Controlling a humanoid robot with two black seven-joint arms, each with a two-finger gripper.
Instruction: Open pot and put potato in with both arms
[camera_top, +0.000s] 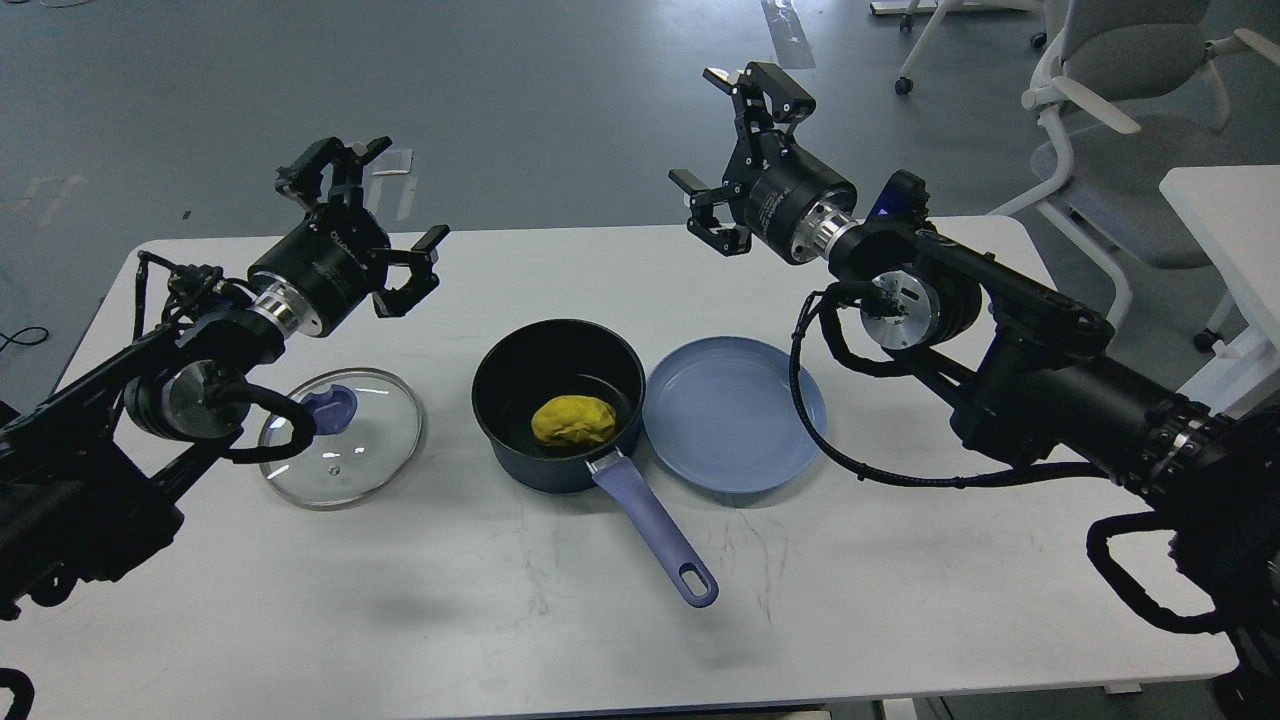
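A dark blue pot (520, 375) with a purple handle (655, 530) stands open at the middle of the white table (900, 590). A yellow potato (573, 420) lies inside it. The glass lid (345, 445) with a blue knob lies flat on the table to the pot's left. My left gripper (365, 215) is open and empty, raised above the table behind the lid. My right gripper (735, 150) is open and empty, raised behind the pot and the plate.
An empty blue plate (735, 415) lies right of the pot, touching it. An office chair (1120, 90) and a second white table (1225, 220) stand at the far right, beyond the table's edge.
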